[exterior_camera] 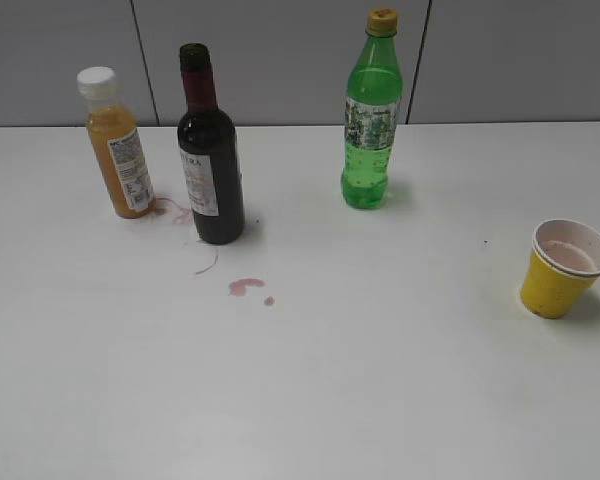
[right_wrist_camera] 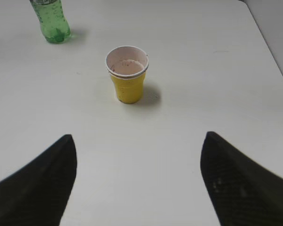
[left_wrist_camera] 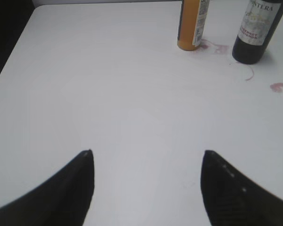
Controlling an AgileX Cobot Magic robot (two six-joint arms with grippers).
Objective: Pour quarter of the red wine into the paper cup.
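Observation:
The red wine bottle (exterior_camera: 209,160), dark glass with maroon neck foil and a white label, stands upright and uncapped at the left back of the white table; its lower part shows in the left wrist view (left_wrist_camera: 254,30). The yellow paper cup (exterior_camera: 565,268) stands upright at the right, its inside pink-stained; it also shows in the right wrist view (right_wrist_camera: 127,74). My left gripper (left_wrist_camera: 147,153) is open and empty, well short of the wine bottle. My right gripper (right_wrist_camera: 137,136) is open and empty, short of the cup. Neither gripper shows in the exterior view.
An orange juice bottle (exterior_camera: 118,142) with a white cap stands left of the wine. A green soda bottle (exterior_camera: 371,115) stands at the back middle. Pink wine spills (exterior_camera: 246,287) mark the table in front of the wine. The table's left edge (left_wrist_camera: 12,52) borders a dark gap.

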